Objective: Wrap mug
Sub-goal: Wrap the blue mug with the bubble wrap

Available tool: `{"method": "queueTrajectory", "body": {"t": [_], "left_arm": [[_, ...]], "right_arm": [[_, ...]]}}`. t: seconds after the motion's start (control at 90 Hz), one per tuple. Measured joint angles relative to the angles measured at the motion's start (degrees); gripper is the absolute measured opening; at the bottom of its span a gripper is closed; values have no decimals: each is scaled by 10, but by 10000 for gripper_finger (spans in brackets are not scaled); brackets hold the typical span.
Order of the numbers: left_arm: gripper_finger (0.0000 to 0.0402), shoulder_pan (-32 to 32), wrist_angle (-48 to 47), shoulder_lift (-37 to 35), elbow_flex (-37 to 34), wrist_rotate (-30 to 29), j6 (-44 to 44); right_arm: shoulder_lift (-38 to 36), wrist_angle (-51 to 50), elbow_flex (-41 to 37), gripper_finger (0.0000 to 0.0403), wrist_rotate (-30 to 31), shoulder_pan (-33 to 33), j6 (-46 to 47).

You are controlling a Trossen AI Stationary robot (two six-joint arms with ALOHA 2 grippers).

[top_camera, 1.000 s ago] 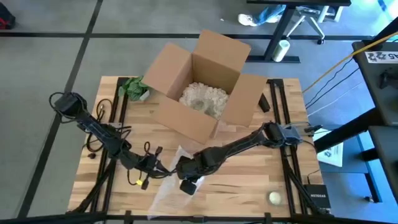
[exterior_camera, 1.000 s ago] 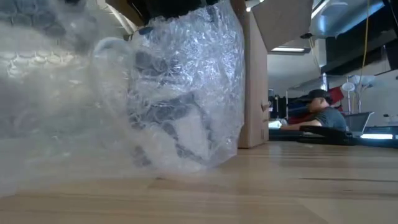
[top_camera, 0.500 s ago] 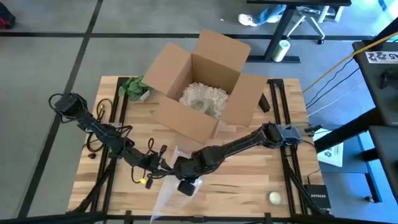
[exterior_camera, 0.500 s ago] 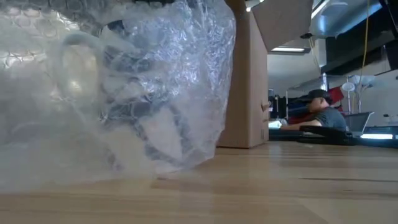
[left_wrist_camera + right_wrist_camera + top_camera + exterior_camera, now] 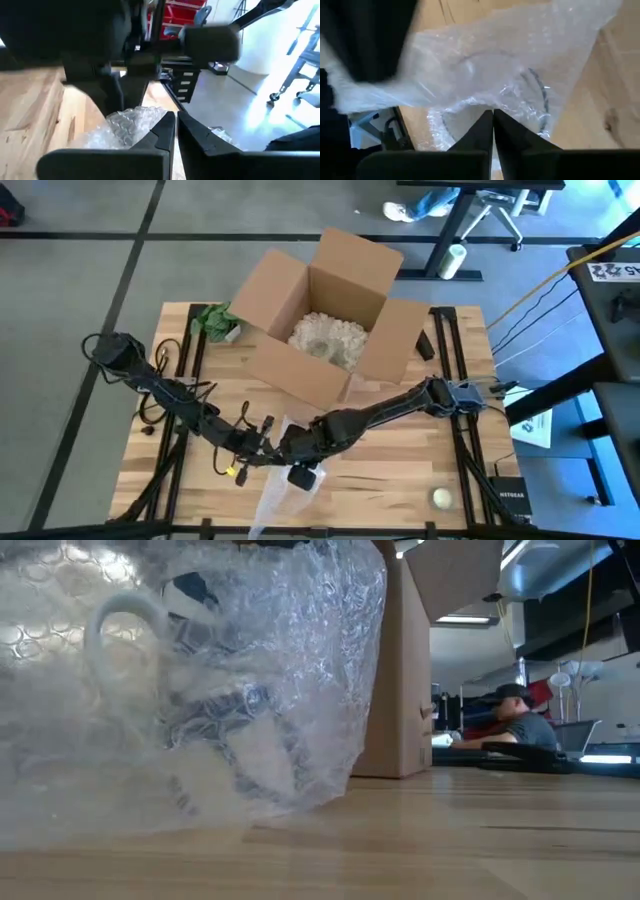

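Left gripper (image 5: 268, 442) sits just left of the mug (image 5: 150, 680), fingers together, pinching bubble wrap (image 5: 280, 690). Mug lies under the wrap on the tabletop (image 5: 400, 470), in front of the cardboard box (image 5: 325, 320), between both grippers. Right gripper (image 5: 290, 448) just right of mug, fingers together, clamped on wrap.

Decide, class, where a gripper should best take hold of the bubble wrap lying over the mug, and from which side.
Probably the loose flap of bubble wrap trailing toward the table's front edge, approached from above. It lies fairly flat and free of the mug, so fingers could pinch it without bumping the cup. The left gripper and right gripper already crowd the middle of the bundle.
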Motion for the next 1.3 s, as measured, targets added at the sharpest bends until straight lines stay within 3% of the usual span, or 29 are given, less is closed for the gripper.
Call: {"method": "queueTrajectory", "body": {"t": [0.322,0.7,0.856,1.111,1.3], "left_arm": [[0,17,-4,88,76,59,4],[0,32,-3,144,130,97,8],[0,31,2,146,131,84,21],[0,18,-2,146,131,-14,75],[0,17,2,146,131,-18,88]], "right_arm": [[-1,-119,65,0,43,1,27],[-9,-59,61,0,71,1,10],[-9,-42,61,0,66,4,8],[-9,-42,61,0,65,10,26],[-9,-42,61,0,61,16,39]]}}
